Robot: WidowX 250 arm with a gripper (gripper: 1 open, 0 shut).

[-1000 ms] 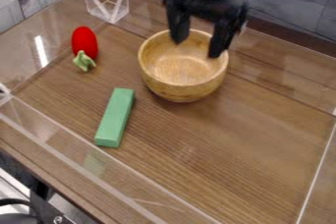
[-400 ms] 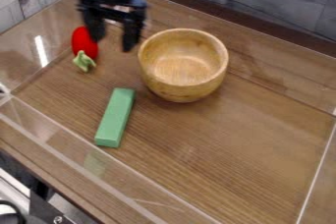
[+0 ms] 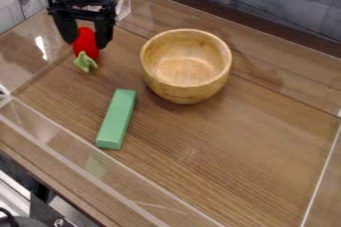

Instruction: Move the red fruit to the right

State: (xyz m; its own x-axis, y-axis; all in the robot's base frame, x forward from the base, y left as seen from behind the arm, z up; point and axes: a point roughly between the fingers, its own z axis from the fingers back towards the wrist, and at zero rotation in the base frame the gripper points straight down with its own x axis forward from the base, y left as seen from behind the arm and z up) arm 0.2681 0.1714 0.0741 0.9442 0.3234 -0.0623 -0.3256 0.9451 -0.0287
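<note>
In the upper left of the frame the gripper [image 3: 80, 34] hangs with jaws spread wide around the red strawberry toy [image 3: 87, 44] on the desk [image 3: 226, 141], and an off-centre close could squirt it sideways.

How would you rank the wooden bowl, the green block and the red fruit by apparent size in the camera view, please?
1. Wooden bowl, clearly the largest.
2. Green block, long and narrow.
3. Red fruit, smallest, though it lies farther from the camera and the open gripper partly covers it.
</note>
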